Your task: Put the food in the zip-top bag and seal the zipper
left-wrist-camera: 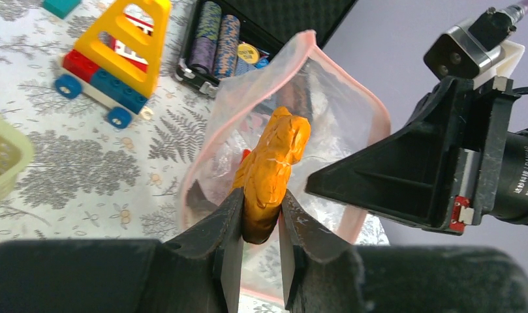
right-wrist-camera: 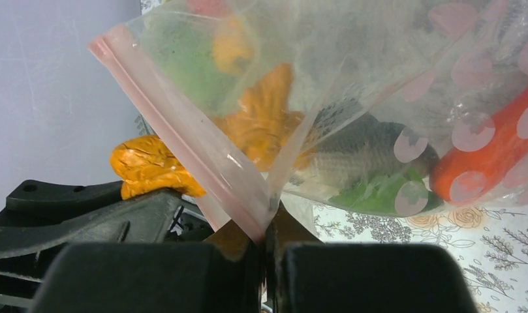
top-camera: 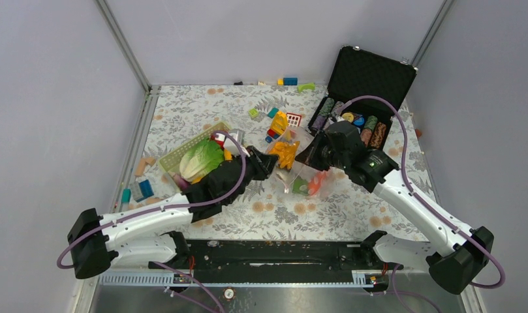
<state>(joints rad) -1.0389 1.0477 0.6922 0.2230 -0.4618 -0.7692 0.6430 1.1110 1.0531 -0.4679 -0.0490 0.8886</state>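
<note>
The clear zip-top bag (left-wrist-camera: 326, 111) stood mid-table between the arms. It looked thin and floppy, likely to sag unless held by its rim. The right gripper (right-wrist-camera: 267, 241) was clamped on that rim. The left gripper (left-wrist-camera: 260, 215) pinched a lumpy orange toy food piece (left-wrist-camera: 274, 163) by its base, just outside the mouth; it seemed light and rigid. The pink zipper (right-wrist-camera: 183, 124) gaped unsealed.

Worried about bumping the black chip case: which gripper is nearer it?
Right. The right gripper, clamped on the zip-top bag's edge, sits beside the chip case; the left gripper, holding an orange food piece, is across the bag.
</note>
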